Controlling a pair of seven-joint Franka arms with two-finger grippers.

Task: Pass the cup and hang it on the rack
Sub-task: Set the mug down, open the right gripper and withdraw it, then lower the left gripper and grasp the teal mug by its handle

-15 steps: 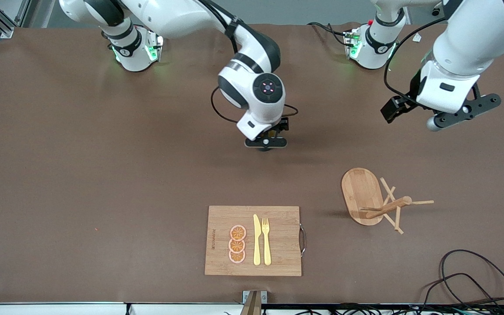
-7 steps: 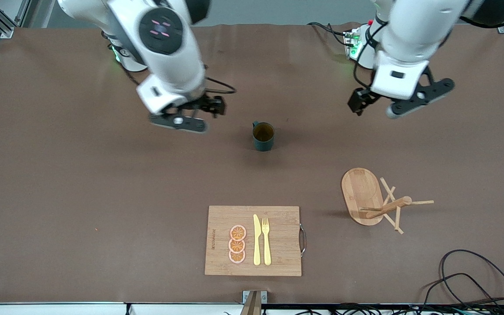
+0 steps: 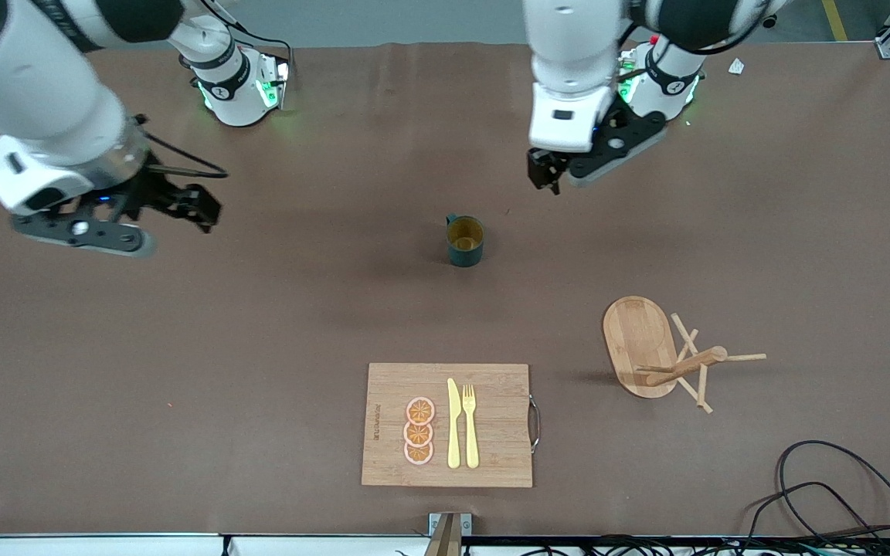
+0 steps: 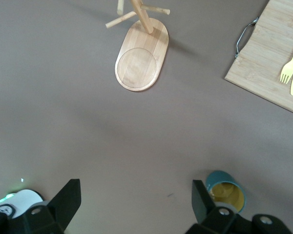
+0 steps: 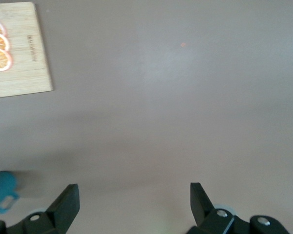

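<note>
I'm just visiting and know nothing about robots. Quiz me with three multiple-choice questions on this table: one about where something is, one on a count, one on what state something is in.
1. Where does the cup stand?
A. on the cutting board
B. on the bare table, farther from the front camera than the cutting board
C. hung on the rack

2. How many orange slices lie on the cutting board?
A. one
B. three
C. five

3. What state is the left gripper in?
A. open and holding nothing
B. shut on the cup
C. shut on the fork

Answers:
1. B: the cup sits upright on the brown table, apart from the board and the rack.
2. B: three orange slices lie in a row beside the knife.
3. A: its fingers stand wide apart with only table between them.
</note>
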